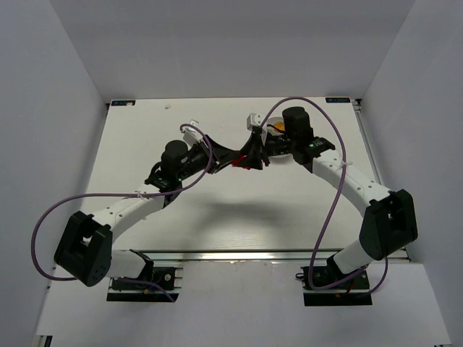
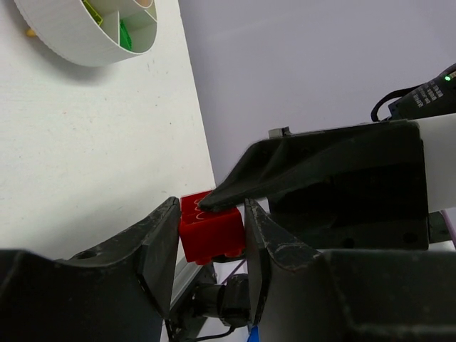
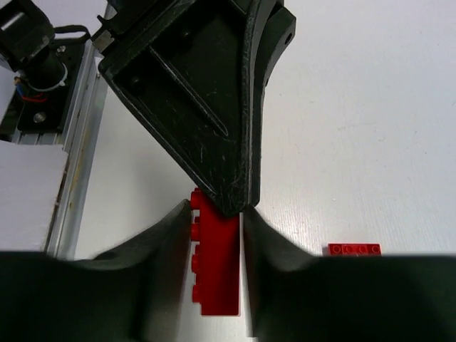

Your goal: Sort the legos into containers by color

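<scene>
Surveying from overhead, a matte white table point(image 1: 217, 217) stands inside plain pale grey walls point(image 1: 217, 43), with a ridged aluminium rail point(image 3: 71, 178) along the near edge. Both arms are black and white, each trails a purple cable point(image 1: 298, 98), and they meet just past the table's centre. The dish point(image 2: 71, 39) is round, white and low-walled, ribbed on the outside and divided into wedges. It lies at 11 o'clock in the left wrist view, cut off by the frame. One wedge holds a green brick point(image 2: 125, 35) and the next a yellow-green brick point(image 2: 91, 11). From overhead it sits at 1 o'clock, largely hidden under the right arm. The left gripper point(image 2: 210, 206) has its scuffed black fingers narrowed onto a glossy studded red brick point(image 2: 210, 231), both pads touching its sides. A finger of the other arm comes in from 3 o'clock and rests on the brick's top. The right gripper point(image 3: 216, 214) is likewise closed to brick width on the red piece, with the left arm's finger overlapping its upper end from 12 o'clock. Whether this is one brick or two joined cannot be told. A thin red plate point(image 3: 354, 249) with four studs in a row lies on the table at 4 o'clock in the right wrist view, apart from the fingers. From overhead the grip point is too small and too crowded to make out.
</scene>
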